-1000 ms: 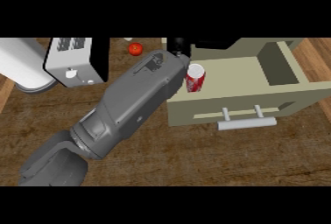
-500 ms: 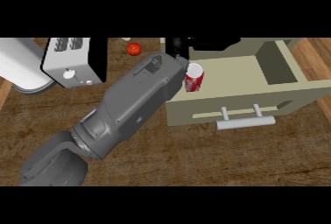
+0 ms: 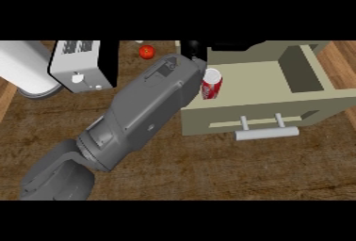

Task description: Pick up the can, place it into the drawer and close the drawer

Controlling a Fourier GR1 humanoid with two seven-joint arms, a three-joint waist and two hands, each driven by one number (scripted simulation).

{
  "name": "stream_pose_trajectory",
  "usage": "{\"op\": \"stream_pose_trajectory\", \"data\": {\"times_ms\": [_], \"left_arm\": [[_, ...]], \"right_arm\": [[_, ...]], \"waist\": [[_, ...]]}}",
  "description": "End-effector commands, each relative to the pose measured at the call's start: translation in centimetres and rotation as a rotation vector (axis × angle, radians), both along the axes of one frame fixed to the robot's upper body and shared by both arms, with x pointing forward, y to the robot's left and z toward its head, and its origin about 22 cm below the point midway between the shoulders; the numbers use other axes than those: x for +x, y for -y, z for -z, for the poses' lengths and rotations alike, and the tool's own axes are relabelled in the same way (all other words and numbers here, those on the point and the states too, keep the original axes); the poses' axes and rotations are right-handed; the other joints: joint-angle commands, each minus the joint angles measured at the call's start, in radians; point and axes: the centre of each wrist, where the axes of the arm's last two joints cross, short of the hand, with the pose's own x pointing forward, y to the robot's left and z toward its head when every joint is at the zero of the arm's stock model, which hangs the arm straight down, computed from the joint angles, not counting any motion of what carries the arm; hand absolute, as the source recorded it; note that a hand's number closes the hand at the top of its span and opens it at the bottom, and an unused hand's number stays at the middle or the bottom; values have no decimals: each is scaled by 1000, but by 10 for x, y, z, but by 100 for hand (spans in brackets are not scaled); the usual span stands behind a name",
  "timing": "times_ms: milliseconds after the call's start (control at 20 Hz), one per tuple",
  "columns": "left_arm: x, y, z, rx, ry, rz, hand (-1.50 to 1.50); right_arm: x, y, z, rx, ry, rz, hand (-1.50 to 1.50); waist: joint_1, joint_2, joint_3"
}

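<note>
The red can point(image 3: 211, 84) stands upright, top up, at the open drawer's point(image 3: 268, 101) left end beside the hand point(image 3: 193, 49), whose fingers' state I cannot tell; drawer's right side lies free.

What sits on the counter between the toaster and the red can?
In the head view, the robot's grey forearm crosses between the toaster and the can; a small red tomato lies behind it.

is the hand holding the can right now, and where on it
Cannot be told for certain. The grey forearm hides most of the hand; the red can stands upright over the open drawer beside it, contact unseen.
</note>
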Motion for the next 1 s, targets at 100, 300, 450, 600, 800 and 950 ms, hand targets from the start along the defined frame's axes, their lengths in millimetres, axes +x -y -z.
{"op": "stream_pose_trajectory", "data": {"times_ms": [100, 300, 450, 600, 800, 950], "left_arm": [[-2, 10, -21, -15, 62, -4, -150], [-3, 6, -8, -18, 58, -2, -150], [0, 4, -12, -47, 27, -7, -150], [-9, 14, -19, -48, 23, 24, -150], [-1, 6, -16, -35, 10, -9, -150], [-2, 9, -20, -22, 9, -3, -150]], "right_arm": [[16, -24, -20, -223, 85, 10, -150], [23, -45, -17, -317, 86, 19, -150], [49, -54, -20, -362, 80, 37, -150], [70, -70, -8, -457, 57, 33, -150], [101, -94, -3, -517, 94, 60, -150], [128, -112, 6, -572, 117, 65, -150]], "waist": [[35, 0, 0], [38, -2, 0], [53, -5, -1], [87, -14, -1], [83, -13, -1], [81, -14, -1]]}}
